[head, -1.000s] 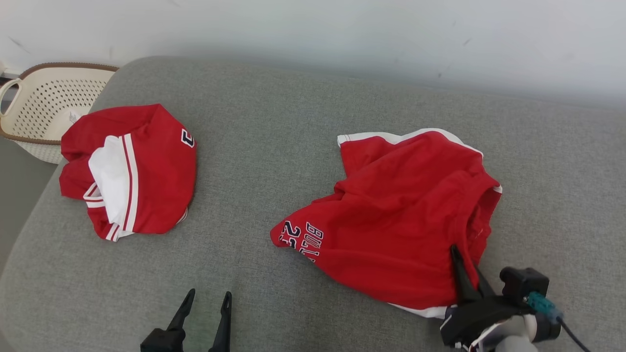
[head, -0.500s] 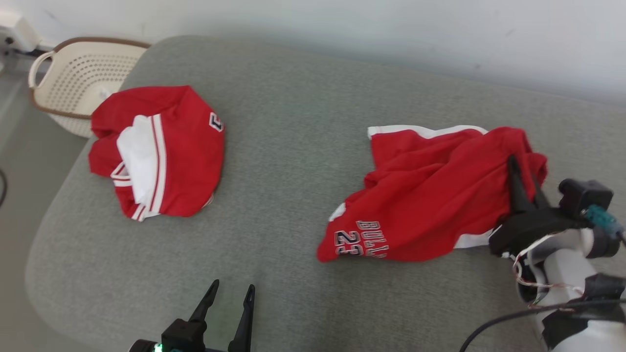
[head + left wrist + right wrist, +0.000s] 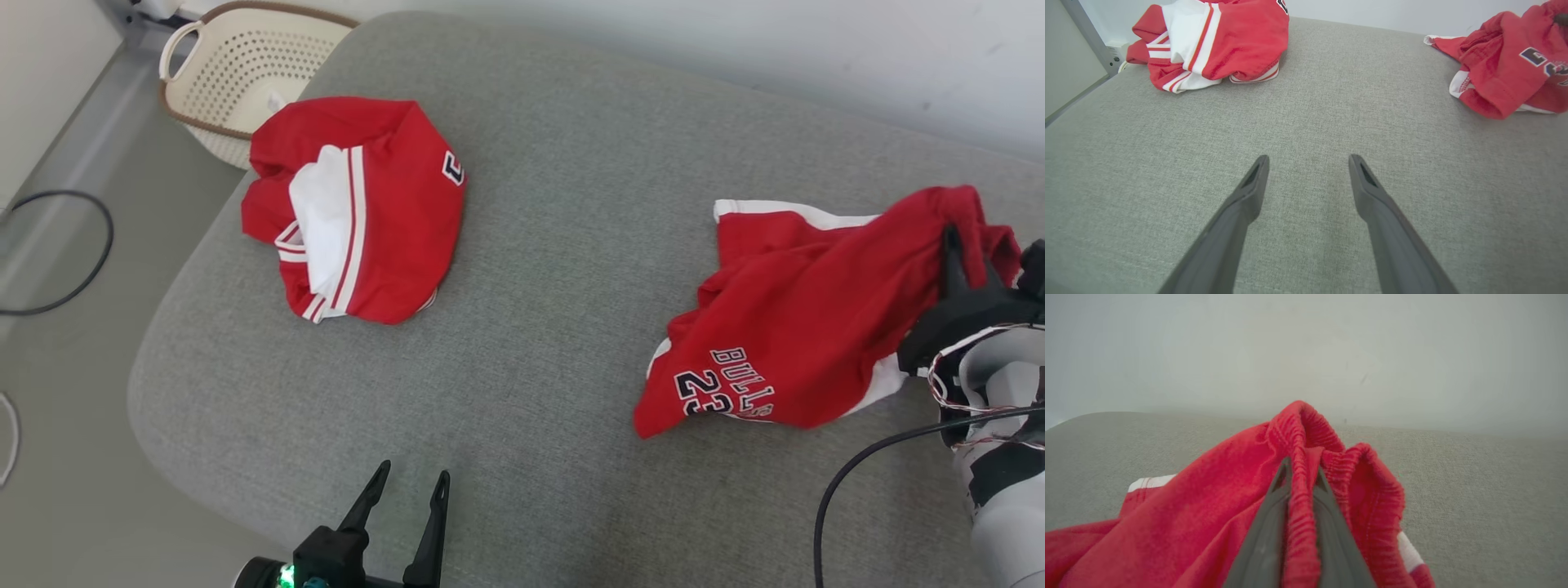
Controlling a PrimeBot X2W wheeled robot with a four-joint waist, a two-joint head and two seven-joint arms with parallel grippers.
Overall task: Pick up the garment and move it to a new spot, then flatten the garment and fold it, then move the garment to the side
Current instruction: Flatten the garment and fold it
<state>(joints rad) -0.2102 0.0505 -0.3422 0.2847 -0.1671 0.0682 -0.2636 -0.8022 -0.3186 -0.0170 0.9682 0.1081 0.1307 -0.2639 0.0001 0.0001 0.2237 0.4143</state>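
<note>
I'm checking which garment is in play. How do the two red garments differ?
The right garment is pinched at the waistband by the right claw and lifted; the left garment lies in a heap. The right garment shows BULLS 23 lettering; the left garment shows a white striped panel. Both are red with white trim.

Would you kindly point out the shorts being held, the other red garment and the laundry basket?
held shorts (image 3: 808,318), head view, red front panel.
other red garment (image 3: 400,237), head view, red top layer.
laundry basket (image 3: 224,61), head view, perforated inner wall.

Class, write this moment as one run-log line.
right gripper: shut on red shorts waistband | left gripper: open, empty | other garment: on cushion
</note>
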